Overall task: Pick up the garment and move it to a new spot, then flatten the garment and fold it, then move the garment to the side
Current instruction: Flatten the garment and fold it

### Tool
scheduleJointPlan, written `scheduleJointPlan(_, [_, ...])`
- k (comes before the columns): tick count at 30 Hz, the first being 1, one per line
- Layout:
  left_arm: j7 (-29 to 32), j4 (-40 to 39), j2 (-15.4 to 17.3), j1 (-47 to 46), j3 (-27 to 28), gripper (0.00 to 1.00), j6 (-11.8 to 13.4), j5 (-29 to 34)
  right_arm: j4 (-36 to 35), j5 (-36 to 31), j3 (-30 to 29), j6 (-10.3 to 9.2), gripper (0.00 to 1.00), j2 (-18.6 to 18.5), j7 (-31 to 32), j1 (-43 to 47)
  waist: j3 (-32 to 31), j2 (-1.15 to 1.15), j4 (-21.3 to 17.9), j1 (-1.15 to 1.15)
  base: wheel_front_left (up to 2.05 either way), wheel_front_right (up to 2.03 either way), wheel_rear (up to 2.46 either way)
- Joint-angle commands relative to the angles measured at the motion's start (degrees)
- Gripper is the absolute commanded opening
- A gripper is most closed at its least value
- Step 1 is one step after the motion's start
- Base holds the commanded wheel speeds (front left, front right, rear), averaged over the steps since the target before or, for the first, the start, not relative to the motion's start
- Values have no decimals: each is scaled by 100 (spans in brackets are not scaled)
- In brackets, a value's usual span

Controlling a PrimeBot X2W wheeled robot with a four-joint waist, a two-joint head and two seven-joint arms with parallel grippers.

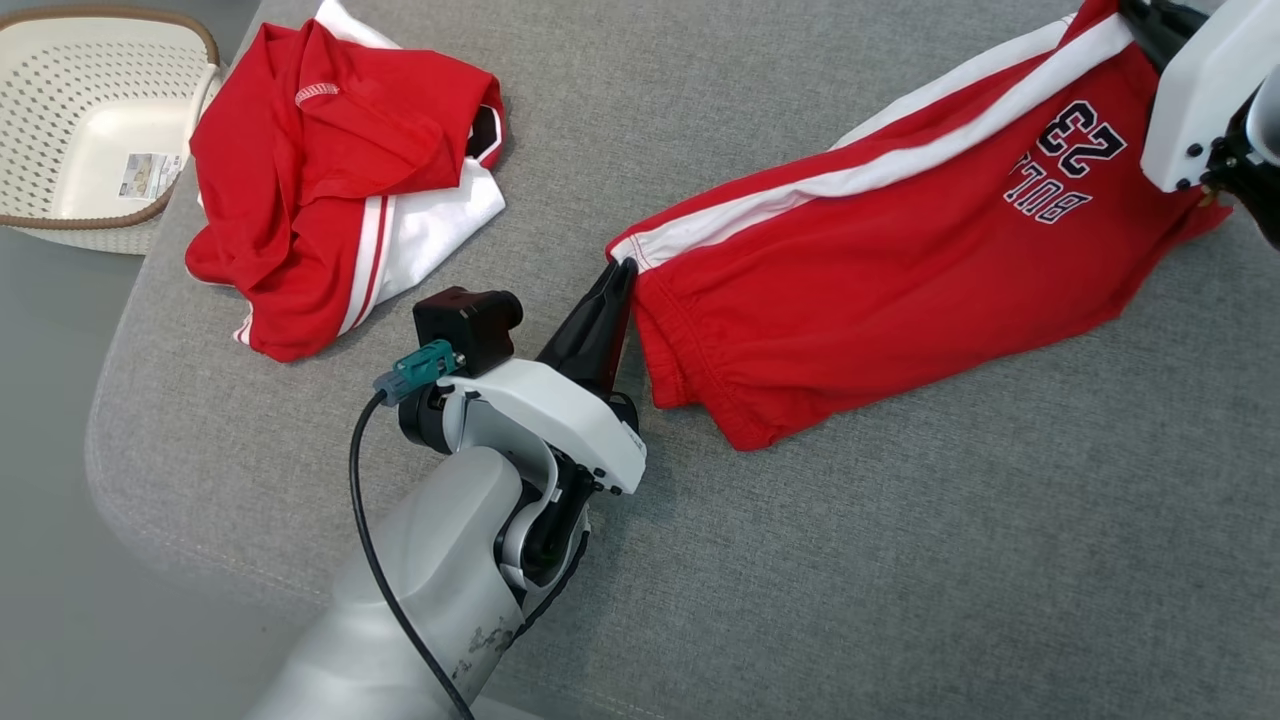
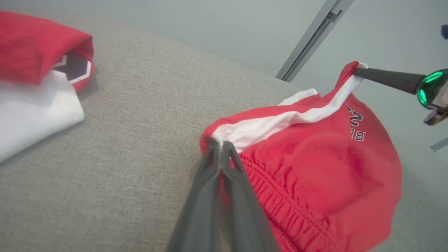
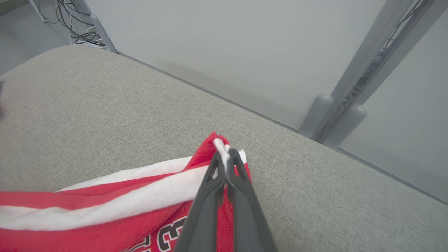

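Left gripper pinches the waistband corner of the red basketball shorts; right gripper clamps the far hem corner. Shorts stretch between both, long axis diagonal across the grey cushion, right end raised.

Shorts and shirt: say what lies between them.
In the head view, bare grey cushion separates the shorts from the shirt; the left gripper pinches the shorts' near corner.

Red shorts with white side stripes on grey cushion.
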Motion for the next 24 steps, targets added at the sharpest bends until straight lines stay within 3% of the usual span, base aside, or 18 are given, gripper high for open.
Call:
scheduleJointPlan(1, [-40, 20, 29, -111, -48, 0, 58, -70, 132, 52, 80, -1, 0, -22, -31, -119, 24, 0, 41, 0, 0, 0, 0])
scheduleJointPlan(16, [-45, -231, 30, -50, 29, 0, 178, -110, 815, 226, 579, -1, 0, 69, -119, -450, 167, 0, 178, 0, 0, 0, 0])
scheduleJointPlan(17, [-46, -240, 30, -52, 23, 0, 181, -117, 847, 219, 605, -1, 46, 73, -183, -475, 176, 0, 185, 0, 0, 0, 0])
scheduleJointPlan(18, [-46, -246, 31, -52, 17, 7, 183, -123, 881, 231, 627, -1, 100, 88, -222, -487, 184, 0, 192, 0, 0, 0, 0])
scheduleJointPlan(19, [-46, -254, 31, -52, 13, 44, 189, -123, 917, 259, 641, -1, 100, 104, -280, -499, 189, 0, 196, 0, 0, 0, 0])
scheduleJointPlan(20, [-46, -259, 30, -53, 16, 91, 204, -118, 944, 272, 658, -1, 100, 122, -320, -517, 193, 0, 197, 0, 0, 0, 0])
scheduleJointPlan(21, [-46, -266, 29, -52, 26, 100, 200, -109, 971, 281, 677, -1, 100, 138, -351, -524, 196, 0, 197, 0, 0, 0, 0])
scheduleJointPlan(24, [-46, -247, 28, -37, 42, 100, 204, -106, 1013, 325, 750, -1, 100, 183, -456, -538, 182, 0, 182, 0, 0, 0, 0])
